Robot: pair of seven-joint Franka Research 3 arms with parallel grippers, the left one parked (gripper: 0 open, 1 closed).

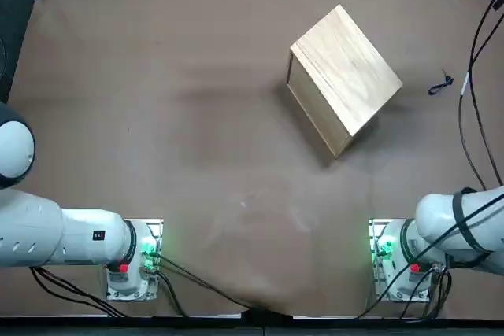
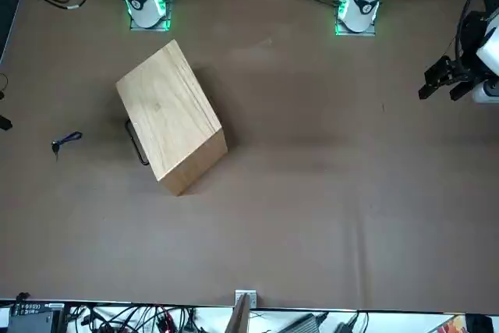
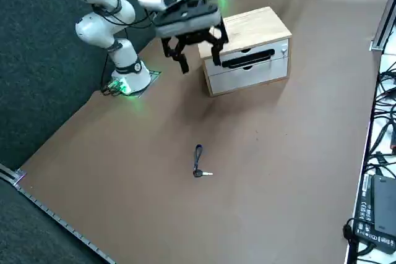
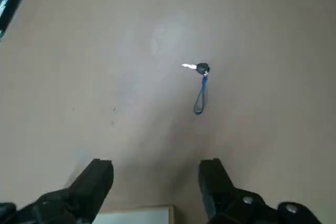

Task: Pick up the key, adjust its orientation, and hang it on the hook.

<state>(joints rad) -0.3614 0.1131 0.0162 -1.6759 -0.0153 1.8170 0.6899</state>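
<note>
My right gripper [image 3: 194, 51] hangs above the table [image 3: 272, 171] beside the drawer box [image 3: 247, 51], fingers [image 4: 214, 182] spread wide with nothing between; the key [image 3: 202, 173] lies flat near the table's right edge, its looped blue strap [image 3: 198, 154] attached.

White-shelled right arm [image 1: 480, 222], black end effector [image 3: 197, 41].
Dark band and loose black cables [image 1: 441, 235] on arm; red and green lights near its base [image 1: 398, 261]; round screws on end effector.
</note>
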